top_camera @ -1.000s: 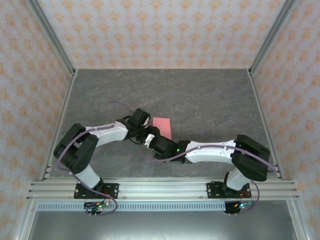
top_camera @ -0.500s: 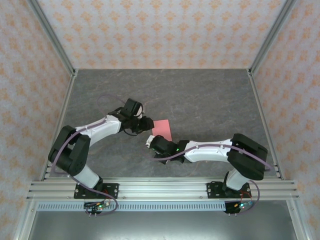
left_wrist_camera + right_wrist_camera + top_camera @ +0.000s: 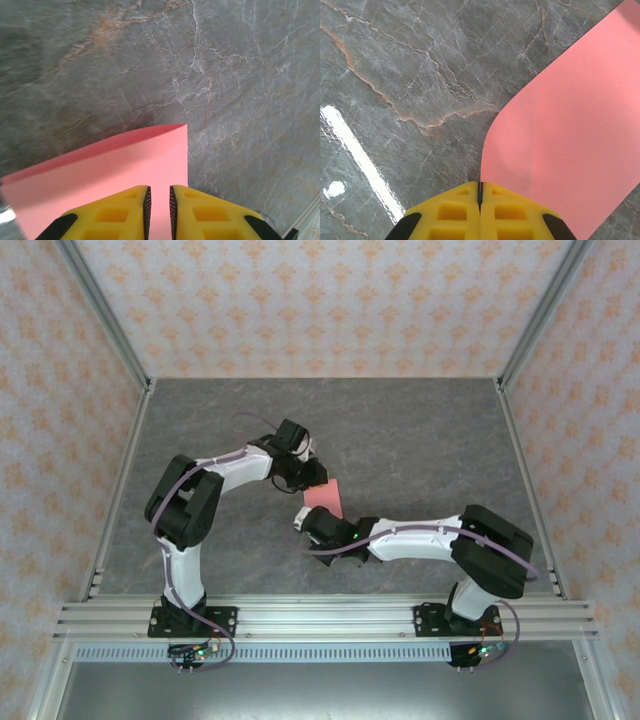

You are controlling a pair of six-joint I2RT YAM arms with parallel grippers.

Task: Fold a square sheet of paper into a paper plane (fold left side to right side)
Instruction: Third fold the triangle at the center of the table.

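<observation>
Top external view: the paper (image 3: 326,498), thin, matte and salmon-pink, lies as a small rectangle at the middle of the table (image 3: 430,430), a grey stone-look top with pale cracks and rusty veins.

The left arm (image 3: 225,468) bends sharply at its elbow, and its white forearm runs toward 2 o'clock. Its wrist turns down so the left gripper (image 3: 312,474) sits on the paper's 11 o'clock corner. The right arm (image 3: 420,540) lies low, its forearm stretched toward 9 o'clock, with the right gripper (image 3: 304,518) at the paper's 7 o'clock corner.

In the left wrist view the sheet is smooth and unmarked, with a bowed far edge, one crisp square corner and a slightly darker band along that edge. The yellow, pocketed fingers (image 3: 107,215) stand narrow, with a thin slit between their black pads and pink showing through it. I cannot tell whether they touch the paper.

In the right wrist view the right gripper's jaws are pressed fully together. The paper sweeps in from 1 o'clock, and its edge bows in a soft curve that ends at the seam between the fingers. Whether the paper is pinched there I cannot tell.
</observation>
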